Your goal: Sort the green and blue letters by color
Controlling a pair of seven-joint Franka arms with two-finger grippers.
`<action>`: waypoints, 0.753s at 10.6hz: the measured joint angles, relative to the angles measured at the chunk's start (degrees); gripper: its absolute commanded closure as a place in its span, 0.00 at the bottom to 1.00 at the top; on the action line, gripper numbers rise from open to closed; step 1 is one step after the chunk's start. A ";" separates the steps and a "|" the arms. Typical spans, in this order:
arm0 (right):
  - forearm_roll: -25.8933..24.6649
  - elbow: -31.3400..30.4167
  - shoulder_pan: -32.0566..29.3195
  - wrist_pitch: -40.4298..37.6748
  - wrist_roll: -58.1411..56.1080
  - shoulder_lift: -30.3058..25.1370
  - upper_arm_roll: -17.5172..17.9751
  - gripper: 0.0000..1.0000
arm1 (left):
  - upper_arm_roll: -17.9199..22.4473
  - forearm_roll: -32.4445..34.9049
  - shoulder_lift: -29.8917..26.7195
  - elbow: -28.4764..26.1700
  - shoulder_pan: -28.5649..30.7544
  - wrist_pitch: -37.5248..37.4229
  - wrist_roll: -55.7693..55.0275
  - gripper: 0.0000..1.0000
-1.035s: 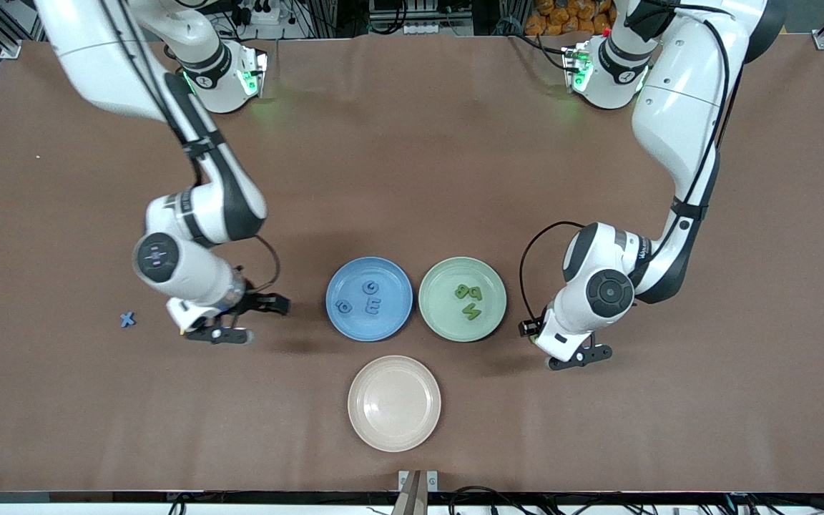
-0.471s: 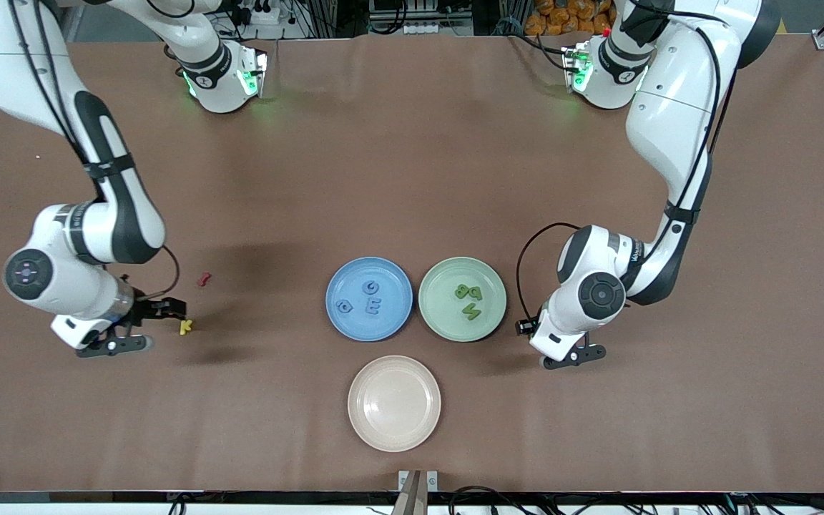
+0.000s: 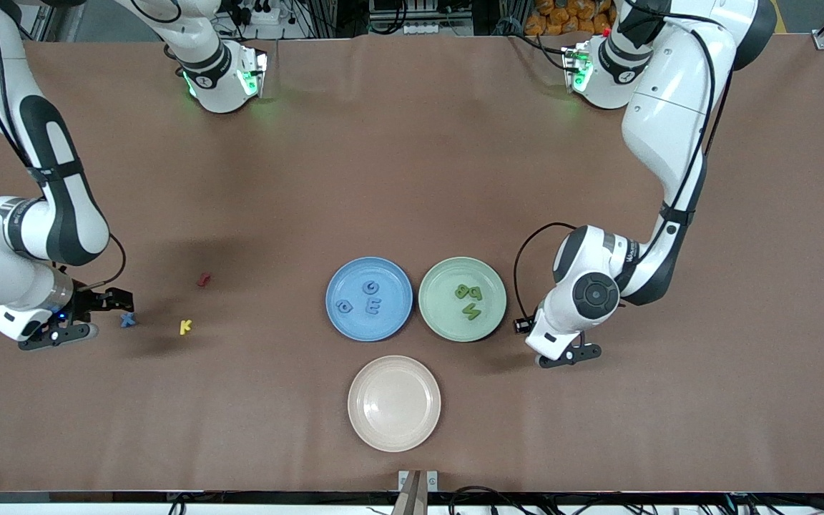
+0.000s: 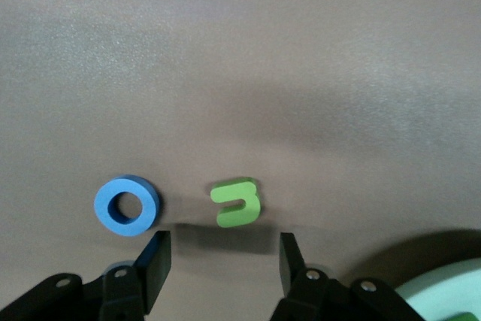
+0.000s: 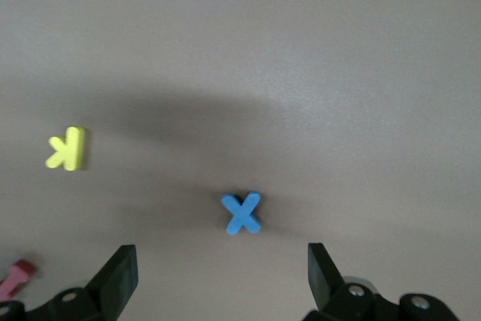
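The right hand [image 3: 89, 315], fingers spread wide and holding nothing, hangs low over the brown surface [image 3: 412, 179] at the right arm's end, just beside a small periwinkle-blue foam X [image 3: 126, 320]; a small yellow foam K [image 3: 184, 327] and a small red foam letter [image 3: 203, 279] lie near it, toward the plates. The left hand [image 3: 562, 354], likewise open and empty, hangs over the surface beside the round pale-green plate [image 3: 492, 315], with a blue foam ring-shaped O [image 4: 126, 205] and a green foam letter [image 4: 237, 202] on the surface just ahead of its fingertips [image 4: 156, 261]. Three blue letters [image 3: 373, 306] lie in the round blue plate [image 3: 344, 275], three olive-green letters [image 3: 468, 292] in the green plate, and a round cream plate [image 3: 394, 429] sits nearer the front camera.
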 measured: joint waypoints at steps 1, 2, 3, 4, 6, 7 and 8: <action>-0.01 -1.58 -0.30 3.04 -0.45 0.15 0.01 0.00 | 0.17 0.04 0.29 0.06 0.00 0.03 0.00 0.38; -0.01 -3.35 -0.29 6.48 -0.47 0.48 0.08 0.00 | 0.23 0.07 0.52 0.10 -0.03 0.04 0.00 0.39; -0.01 -4.85 -0.30 9.24 -0.47 0.93 0.08 0.00 | 0.28 0.08 0.60 0.16 -0.13 0.05 0.00 0.39; -0.01 -5.82 -0.32 10.73 -0.47 1.42 0.06 0.00 | 0.38 0.09 0.62 0.33 -0.21 0.05 0.00 0.39; -0.01 -6.65 -0.62 13.48 -0.47 2.50 0.02 0.00 | 0.62 0.10 0.63 0.99 -0.24 0.05 0.00 0.39; -0.01 -6.83 -0.92 14.50 -0.47 3.18 0.01 0.00 | 0.70 0.10 0.65 1.21 -0.25 0.05 0.00 0.39; -0.01 -6.85 -1.22 15.03 -0.47 3.86 -0.03 0.00 | 0.73 0.11 0.69 1.37 -0.25 0.05 0.00 0.39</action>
